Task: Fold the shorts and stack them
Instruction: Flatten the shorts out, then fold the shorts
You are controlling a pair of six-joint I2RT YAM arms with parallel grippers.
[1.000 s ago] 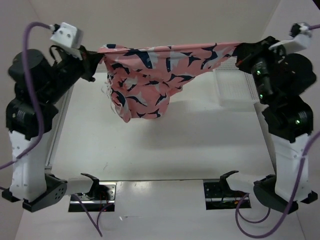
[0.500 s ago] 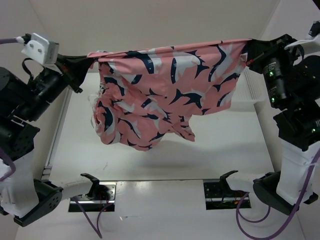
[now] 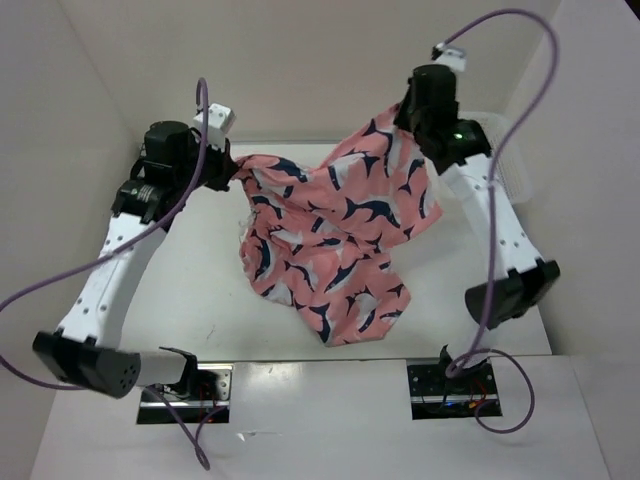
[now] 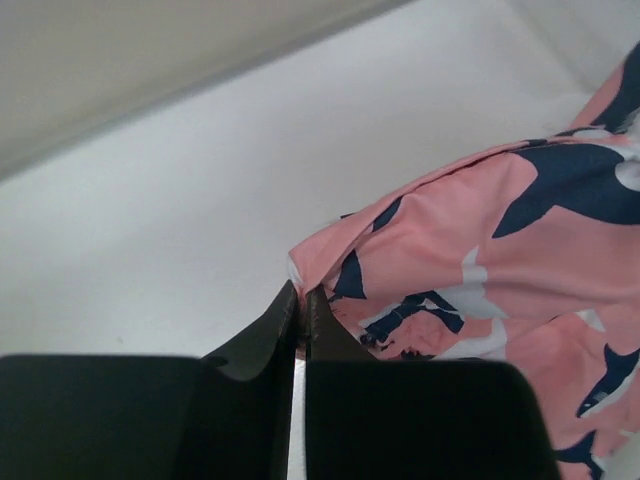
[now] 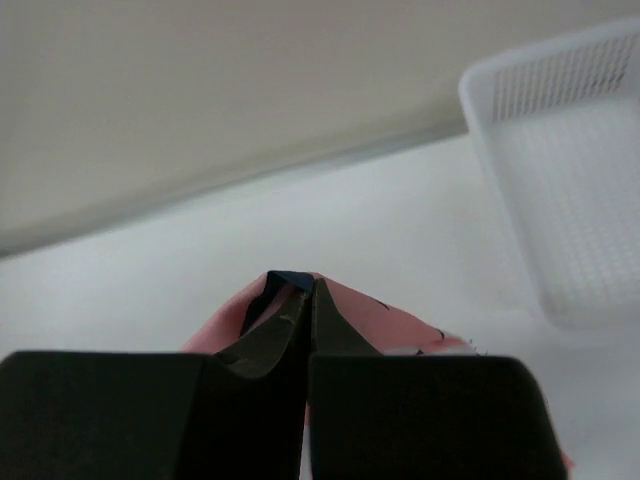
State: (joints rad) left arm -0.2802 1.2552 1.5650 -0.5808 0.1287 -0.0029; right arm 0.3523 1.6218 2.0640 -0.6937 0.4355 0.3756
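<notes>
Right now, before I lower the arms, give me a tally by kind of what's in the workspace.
shorts: 1
white mesh basket: 1
end effectors: 2, the left end effector and the right end effector, both shut on the shorts
Total: 4

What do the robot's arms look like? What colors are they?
The left arm and right arm have white tube links, chunky black joints and black bases. A purple cable loops off each. The right one shows a tiny green light. Their fingers are black and pointed.
</notes>
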